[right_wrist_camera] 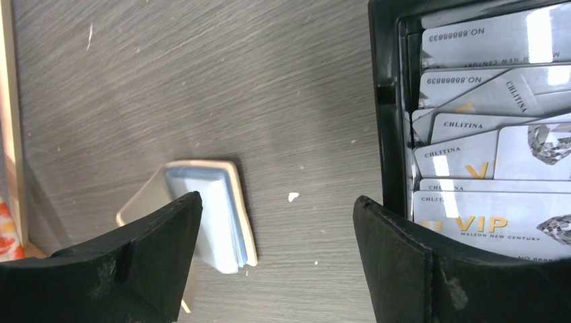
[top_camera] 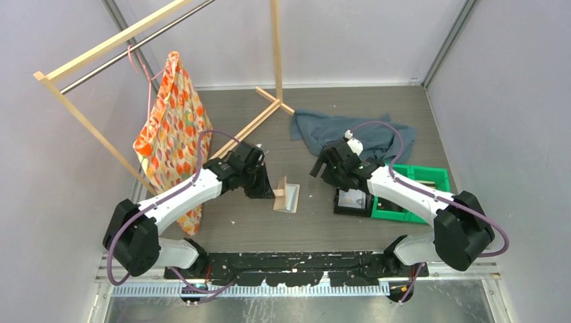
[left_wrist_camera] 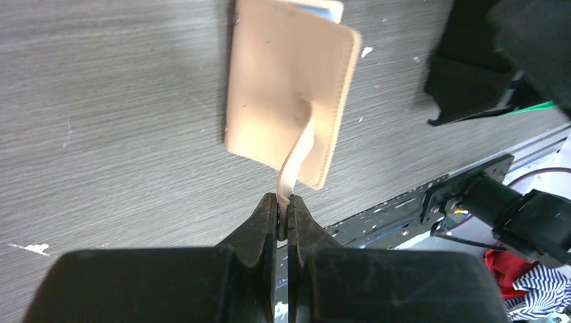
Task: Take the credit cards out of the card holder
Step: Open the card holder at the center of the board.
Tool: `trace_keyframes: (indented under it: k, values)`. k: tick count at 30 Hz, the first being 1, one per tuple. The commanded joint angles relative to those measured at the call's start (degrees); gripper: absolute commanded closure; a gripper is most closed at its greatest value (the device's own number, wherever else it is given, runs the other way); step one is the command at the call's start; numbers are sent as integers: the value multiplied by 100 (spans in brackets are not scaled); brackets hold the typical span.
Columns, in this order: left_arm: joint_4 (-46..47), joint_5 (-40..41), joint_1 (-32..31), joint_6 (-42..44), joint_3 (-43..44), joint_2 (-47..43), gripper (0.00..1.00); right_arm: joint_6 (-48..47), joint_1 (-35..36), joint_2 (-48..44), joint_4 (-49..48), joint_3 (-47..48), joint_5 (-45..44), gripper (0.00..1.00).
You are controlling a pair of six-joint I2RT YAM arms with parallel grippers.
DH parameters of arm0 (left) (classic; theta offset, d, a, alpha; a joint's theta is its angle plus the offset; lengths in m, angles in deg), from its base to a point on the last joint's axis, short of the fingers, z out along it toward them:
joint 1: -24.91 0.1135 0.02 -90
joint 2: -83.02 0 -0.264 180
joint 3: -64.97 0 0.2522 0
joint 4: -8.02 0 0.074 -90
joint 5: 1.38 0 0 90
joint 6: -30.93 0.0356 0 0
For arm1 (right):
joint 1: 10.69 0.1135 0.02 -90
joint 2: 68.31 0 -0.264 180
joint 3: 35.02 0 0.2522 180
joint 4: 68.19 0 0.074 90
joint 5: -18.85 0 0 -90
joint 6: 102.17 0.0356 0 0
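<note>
Now | left tool point(left_wrist_camera: 284, 203) clenched on tab point(left_wrist_camera: 297, 156) of card holder point(left_wrist_camera: 286, 81) | right tool point(right_wrist_camera: 276, 202) spread, empty, over table point(right_wrist_camera: 289, 94) beside tray point(right_wrist_camera: 385, 101) rim

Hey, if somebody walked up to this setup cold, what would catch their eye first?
Probably the orange patterned fabric hanging from the wooden rack at the back left. Next, the tan card holder standing half open mid-table, its tab pinched in the shut left fingers. On the right, shiny grey credit cards lie piled in a black tray beside a green bin.
</note>
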Motion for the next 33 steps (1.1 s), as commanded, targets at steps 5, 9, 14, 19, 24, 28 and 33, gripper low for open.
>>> trace_keyframes:
  k: [5,9,14,19,24,28,33]
  values:
    - [129,-355,324,253,-381,-274,100,-434,-525,-35,1026,363,-433,14]
    - [-74,-176,343,412,-326,-299,99,-251,-21,-134,571,418,-112,17]
    - [-532,190,543,617,-256,-496,99,195,707,363,161,475,-149,17]
    - [-987,558,852,1022,-220,-442,99,485,887,918,-867,103,445,25]
    - [-1310,898,897,1133,-126,38,99,307,903,1379,-1146,144,706,37]
    - [-1274,869,956,1064,-239,304,99,400,900,1468,-1246,77,693,37]
    - [-1294,980,953,1076,-252,489,100,427,911,1372,-1309,-106,579,40]
